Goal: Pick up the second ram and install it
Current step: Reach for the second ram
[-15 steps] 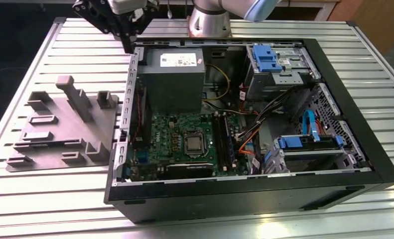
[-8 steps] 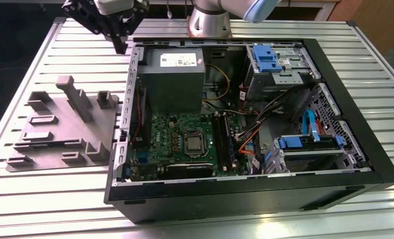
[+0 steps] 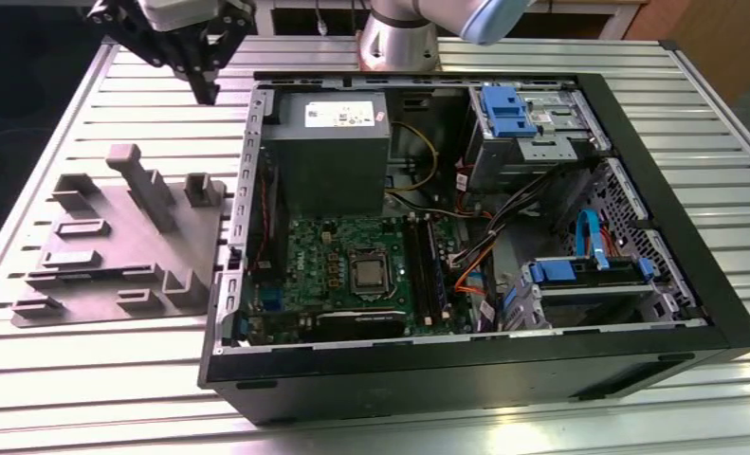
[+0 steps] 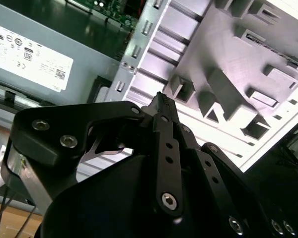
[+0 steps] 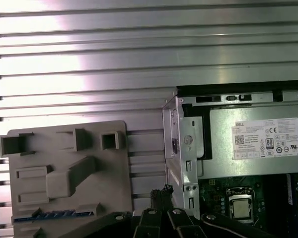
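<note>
Exterior view: open computer case (image 3: 678, 237) lying on its side on the slatted metal tabletop (image 3: 476, 422). Holds a grey power supply (image 3: 330, 142) at the far end and a green motherboard (image 3: 330, 275) nearer the camera, with a bare processor (image 3: 368, 275) on it. Long black memory sockets (image 3: 426, 275) just beside the processor, on the exterior view's right. Also houses a metal drive cage (image 3: 526, 128) with a blue latch, a second blue-fronted bay (image 3: 590, 275), a blue flat cable (image 3: 590, 232), and loose orange and black wires (image 3: 469, 256) between board and bays.

Just beside the case, on the exterior view's left: a grey plastic fixture plate (image 3: 109, 246) with raised blocks and pockets. In the first wrist view, seated edge-up in a long slot of that plate: what looks to be the second ram (image 5: 54, 214), a thin strip with a bluish edge.

Claw (image 3: 207, 93) raised near the case's far corner on the exterior view's left, well apart from the ram. Fingers drawn together on nothing.

Robot base (image 3: 400, 43) standing on the tabletop behind the case. Beyond the tabletop, dark floor on the exterior view's left and a wooden panel (image 3: 716, 28) at the far right.
</note>
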You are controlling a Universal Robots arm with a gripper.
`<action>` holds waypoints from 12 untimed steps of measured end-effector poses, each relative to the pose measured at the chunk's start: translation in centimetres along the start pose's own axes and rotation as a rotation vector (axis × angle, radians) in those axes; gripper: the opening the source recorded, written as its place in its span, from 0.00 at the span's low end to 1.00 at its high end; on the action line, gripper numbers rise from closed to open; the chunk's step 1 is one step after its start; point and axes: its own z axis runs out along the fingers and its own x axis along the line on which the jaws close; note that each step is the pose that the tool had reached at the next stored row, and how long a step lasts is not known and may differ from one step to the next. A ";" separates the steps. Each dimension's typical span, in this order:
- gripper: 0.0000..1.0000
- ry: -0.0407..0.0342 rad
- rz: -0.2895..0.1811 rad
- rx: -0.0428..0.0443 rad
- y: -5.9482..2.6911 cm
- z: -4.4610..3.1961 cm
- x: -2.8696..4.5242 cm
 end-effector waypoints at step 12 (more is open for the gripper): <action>0.10 0.0000 0.000 0.0000 -0.21 0.21 2.67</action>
